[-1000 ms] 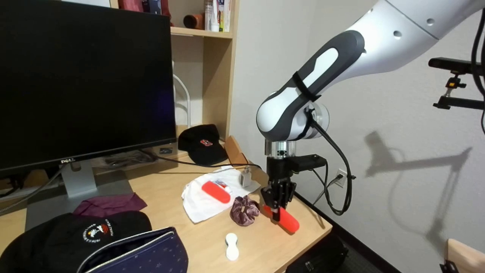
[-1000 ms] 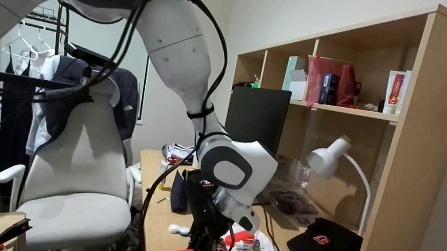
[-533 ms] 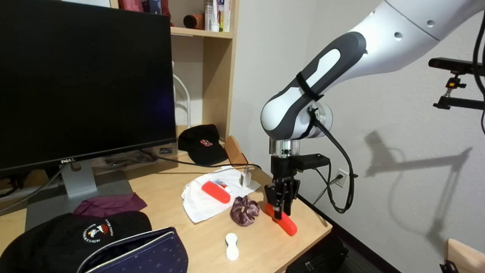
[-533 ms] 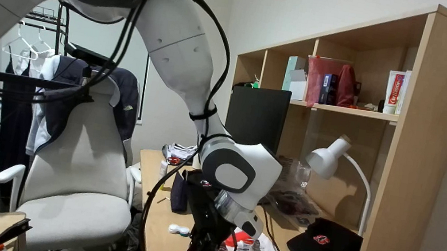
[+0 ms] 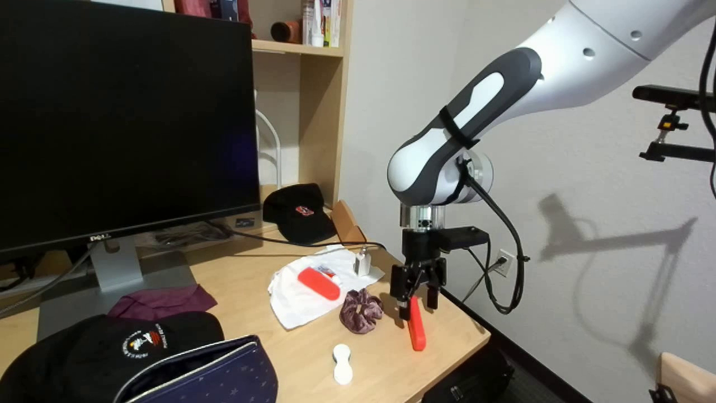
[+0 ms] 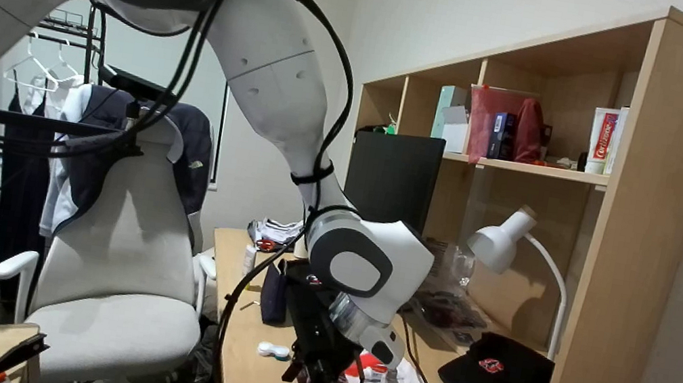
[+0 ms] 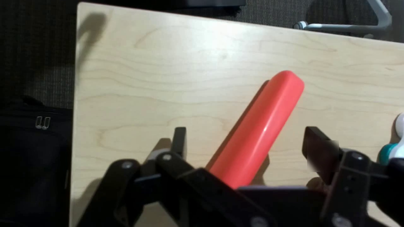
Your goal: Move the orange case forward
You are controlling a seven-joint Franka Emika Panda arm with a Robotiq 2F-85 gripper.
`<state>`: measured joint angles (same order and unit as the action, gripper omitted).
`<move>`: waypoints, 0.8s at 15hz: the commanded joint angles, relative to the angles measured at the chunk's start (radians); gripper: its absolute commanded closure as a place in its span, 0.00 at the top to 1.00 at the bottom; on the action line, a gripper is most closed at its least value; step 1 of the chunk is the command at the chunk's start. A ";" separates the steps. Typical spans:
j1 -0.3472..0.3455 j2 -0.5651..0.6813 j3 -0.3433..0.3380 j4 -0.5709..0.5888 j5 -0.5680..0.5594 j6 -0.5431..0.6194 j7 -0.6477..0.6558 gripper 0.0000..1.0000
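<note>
- One orange case (image 5: 417,331) lies on the desk (image 7: 142,78), near the corner, running aslant in the wrist view.
- My gripper (image 5: 418,309) stands above it, fingers (image 7: 179,138) spread well apart, one to each side; I see desk surface between each fingertip and the case.
- Whether the fingertips touch the desk, I cannot tell.
- A scrunchie (image 5: 361,323) lies near the case; I also note a second red-orange piece (image 5: 319,284) resting on a white cloth (image 5: 296,312).

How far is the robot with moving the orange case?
Reaching it is done: the gripper is at the orange case. Letting go seems in hand: its jaws have opened wider since a second ago, the case between them. Left: perhaps backing away; I can't tell whether it's forward enough.
</note>
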<state>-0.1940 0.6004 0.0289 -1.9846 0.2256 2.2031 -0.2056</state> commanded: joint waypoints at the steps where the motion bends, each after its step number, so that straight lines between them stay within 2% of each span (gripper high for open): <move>1: 0.001 -0.012 0.000 -0.010 0.017 -0.005 -0.005 1.00; 2: 0.003 -0.011 0.000 -0.007 0.014 -0.009 -0.005 1.00; 3: 0.002 -0.005 0.002 0.002 0.012 -0.015 -0.011 0.75; 4: 0.003 0.000 0.002 0.009 0.009 -0.023 -0.013 0.74; 12: 0.011 0.024 0.005 0.043 0.002 -0.049 -0.024 0.20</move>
<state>-0.1812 0.6119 0.0336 -1.9635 0.2251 2.1780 -0.2055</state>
